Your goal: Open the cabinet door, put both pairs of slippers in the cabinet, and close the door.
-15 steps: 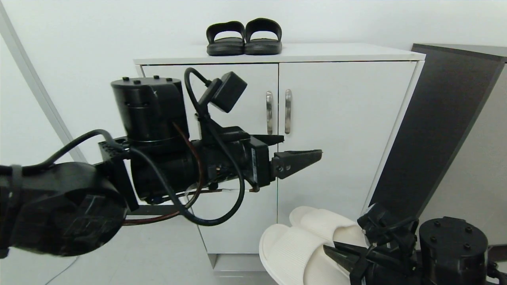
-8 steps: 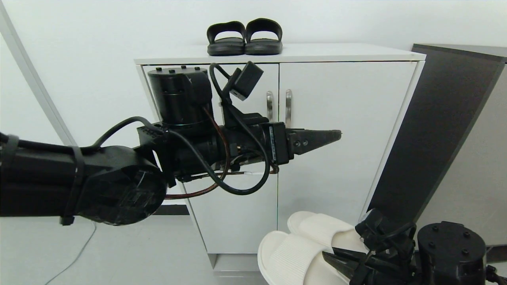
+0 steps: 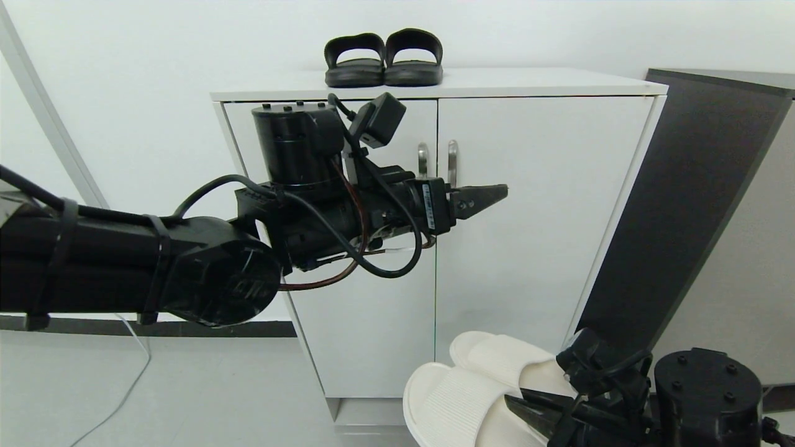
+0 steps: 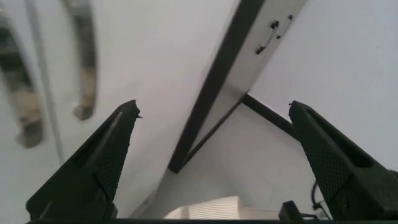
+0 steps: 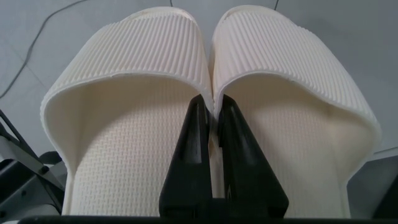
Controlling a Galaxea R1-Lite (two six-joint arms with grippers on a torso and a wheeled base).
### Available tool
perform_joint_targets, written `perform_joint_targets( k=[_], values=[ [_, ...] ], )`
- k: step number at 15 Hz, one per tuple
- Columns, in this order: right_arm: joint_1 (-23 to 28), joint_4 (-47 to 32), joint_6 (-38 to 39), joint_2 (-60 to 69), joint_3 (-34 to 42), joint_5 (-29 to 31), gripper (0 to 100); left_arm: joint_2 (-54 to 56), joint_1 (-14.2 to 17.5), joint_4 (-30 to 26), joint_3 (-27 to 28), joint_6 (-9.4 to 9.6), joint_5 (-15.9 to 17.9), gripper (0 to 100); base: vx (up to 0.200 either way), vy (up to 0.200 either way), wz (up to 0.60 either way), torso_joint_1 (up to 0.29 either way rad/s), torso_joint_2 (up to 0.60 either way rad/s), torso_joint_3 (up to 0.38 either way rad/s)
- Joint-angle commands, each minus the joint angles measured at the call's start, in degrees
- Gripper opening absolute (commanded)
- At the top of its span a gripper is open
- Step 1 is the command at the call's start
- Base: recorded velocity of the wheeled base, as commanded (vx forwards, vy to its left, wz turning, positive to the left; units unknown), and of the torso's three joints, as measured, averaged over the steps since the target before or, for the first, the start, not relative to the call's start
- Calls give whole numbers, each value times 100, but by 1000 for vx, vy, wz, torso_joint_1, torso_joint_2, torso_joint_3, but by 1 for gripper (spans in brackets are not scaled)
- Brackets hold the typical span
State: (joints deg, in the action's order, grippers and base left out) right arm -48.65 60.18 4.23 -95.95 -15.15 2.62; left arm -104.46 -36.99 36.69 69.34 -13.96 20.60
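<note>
Left gripper (image 3: 483, 198), jaws spread wide, hangs by the shut cabinet's (image 3: 540, 186) 2 handles (image 3: 451, 162). Right gripper (image 5: 211, 107) pinches the white slippers (image 3: 463, 388) by their touching inner edges, low before the doors. Black slippers (image 3: 384, 59) sit on top.

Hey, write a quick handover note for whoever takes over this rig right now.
The left end effector is open by the cabinet handles, gripping nothing.
The right end effector is shut on the white slippers, held low in front of the cabinet.
The black slippers sit on the cabinet top.
Done: white pair in hand.
To do: both doors are shut, so open one, put both pairs inside, then close it.
</note>
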Motion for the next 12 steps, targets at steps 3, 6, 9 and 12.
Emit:
perform_joint_targets(
  k=[3,6,9,12],
  values=[
    [5,11,-1,-2,12,2,0,-48,121,31,1,-19,-171,100,0,0,0,0,0,0],
    [-48,11,-1,-11,12,2,0,-233,174,48,176,-10,-338,100,0,0,0,0,0,0],
    [-57,2,-10,-11,21,2,0,-444,192,13,528,-10,-381,100,0,0,0,0,0,0],
    [-57,11,-1,-2,21,2,0,-690,183,13,748,-19,-364,100,0,0,0,0,0,0]
  ],
)
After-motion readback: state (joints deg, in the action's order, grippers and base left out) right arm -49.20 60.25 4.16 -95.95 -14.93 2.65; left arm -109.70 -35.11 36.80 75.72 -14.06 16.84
